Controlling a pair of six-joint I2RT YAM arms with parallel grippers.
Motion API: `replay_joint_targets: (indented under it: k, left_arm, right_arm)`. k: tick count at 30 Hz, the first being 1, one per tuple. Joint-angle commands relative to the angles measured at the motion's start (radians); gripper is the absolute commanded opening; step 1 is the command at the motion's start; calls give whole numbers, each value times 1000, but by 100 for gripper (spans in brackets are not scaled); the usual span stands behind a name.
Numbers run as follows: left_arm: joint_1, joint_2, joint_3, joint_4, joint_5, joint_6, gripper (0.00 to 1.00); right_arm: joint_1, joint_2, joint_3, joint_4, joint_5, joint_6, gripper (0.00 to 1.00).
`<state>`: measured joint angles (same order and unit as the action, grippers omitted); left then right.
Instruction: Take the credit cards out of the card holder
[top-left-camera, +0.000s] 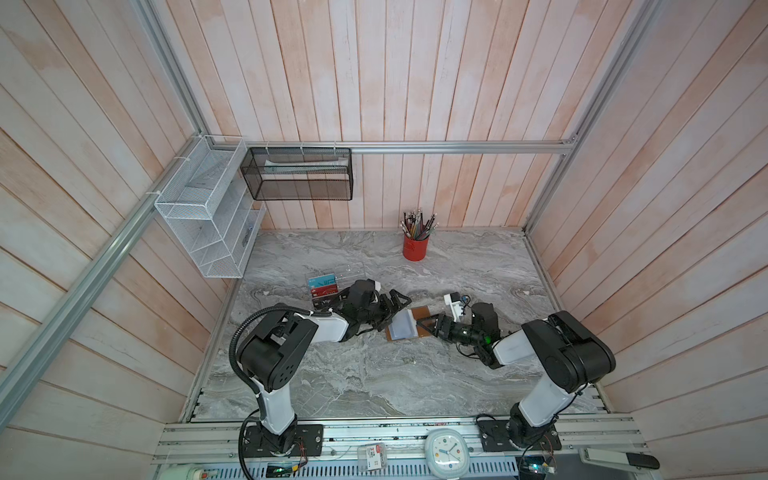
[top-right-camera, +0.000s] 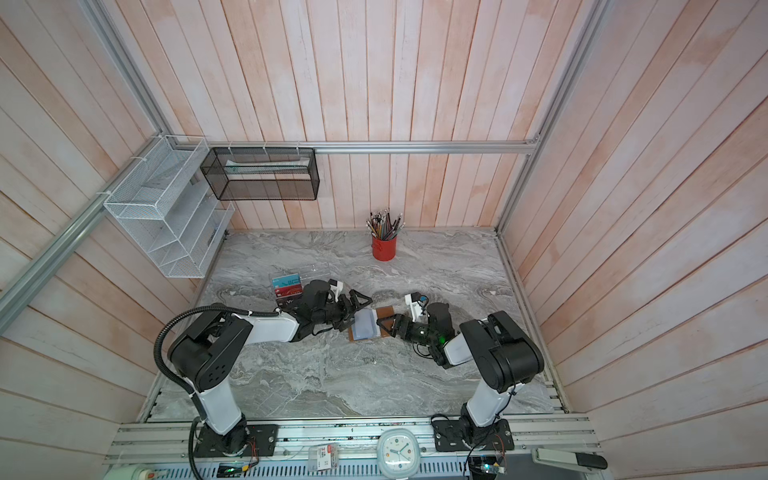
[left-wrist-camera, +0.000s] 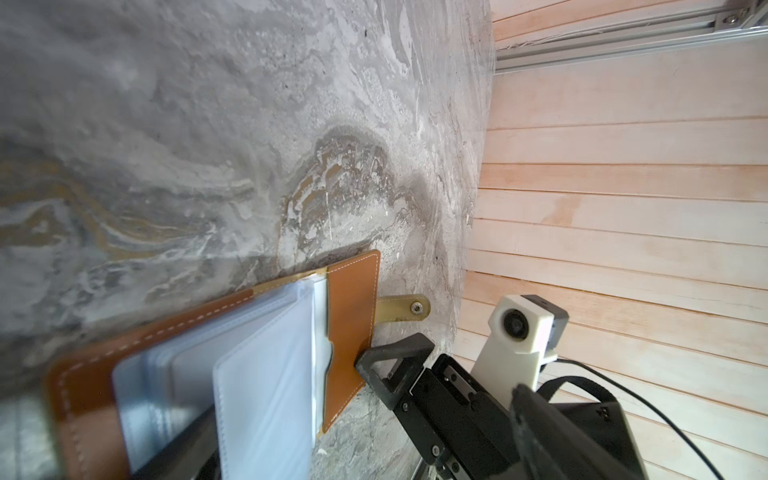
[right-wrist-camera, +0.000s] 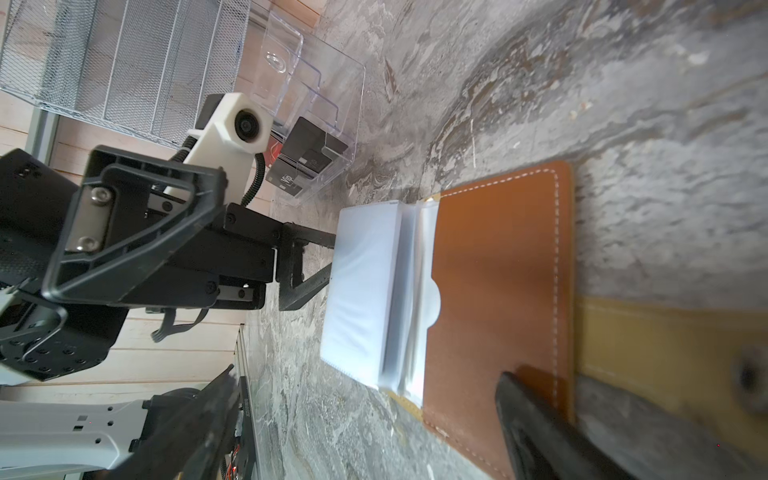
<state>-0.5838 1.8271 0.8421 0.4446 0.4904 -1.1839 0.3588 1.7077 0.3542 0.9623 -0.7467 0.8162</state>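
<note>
The card holder lies open on the marble table, tan-brown leather with pale plastic sleeves fanned up. In the left wrist view its snap strap points away from the leather flap. No credit cards show; the sleeves hide whatever they hold. My left gripper is open at the sleeve side, one of its fingers touching the sleeve stack's edge. My right gripper is open too, one of its fingers resting on the leather flap.
A clear acrylic rack with teal, red and black cards stands just behind my left gripper. A red pencil cup is at the back. White and black mesh baskets hang on the left wall and the back wall. A clock sits on the front rail.
</note>
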Motion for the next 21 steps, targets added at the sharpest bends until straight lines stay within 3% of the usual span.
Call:
replay_joint_targets:
  k: [1, 21]
  left_arm:
    - [-7, 6, 9, 49, 15, -22, 100]
    - [-71, 52, 104, 82, 25, -85, 100]
  right_arm:
    - [8, 42, -43, -104, -19, 29, 98]
    - [8, -110, -87, -67, -62, 18, 98]
